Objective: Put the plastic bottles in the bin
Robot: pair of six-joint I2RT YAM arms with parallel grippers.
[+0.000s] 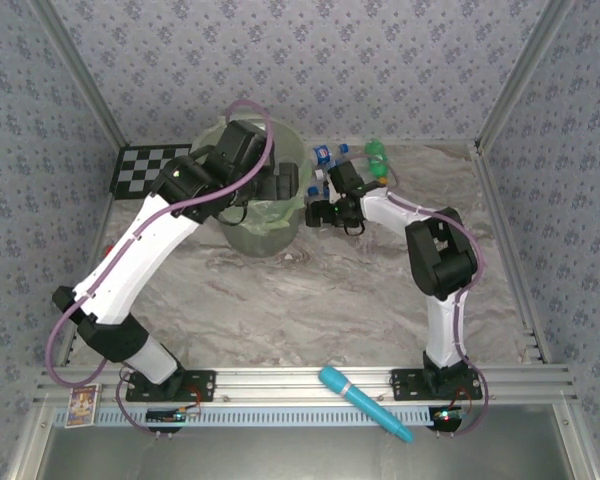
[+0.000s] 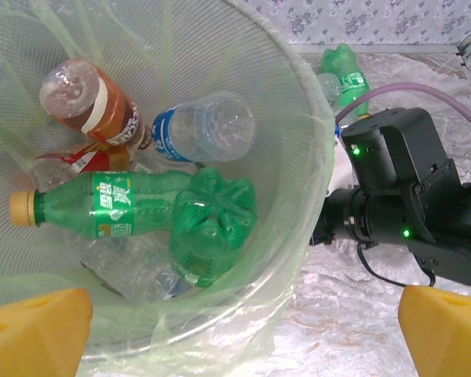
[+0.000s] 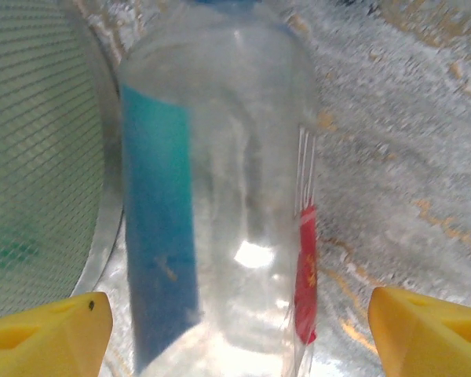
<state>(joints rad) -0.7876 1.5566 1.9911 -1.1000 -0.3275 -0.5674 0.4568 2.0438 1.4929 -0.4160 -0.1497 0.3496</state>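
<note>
Clear bottle (image 3: 220, 196), blue label, on marbled surface (image 3: 392, 157) just beside bin (image 3: 39, 118). Right gripper (image 3: 237, 334) straddles it, jaws wide, not yet pinching. Left gripper (image 2: 239, 334) above bin, jaws wide, empty. Other bottles (image 2: 212, 228) already inside. Bottle likely light, thin-walled, slick, crushable: grip mid-body, gently.

Floral-patterned walls (image 1: 310, 60) enclose a marbled tabletop (image 1: 310, 300) with a checkerboard (image 1: 145, 168) in 1 corner.

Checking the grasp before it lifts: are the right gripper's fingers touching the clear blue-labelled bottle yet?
Apart. In the right wrist view the bottle sits between the right gripper's open fingers, a gap showing on each side.
</note>
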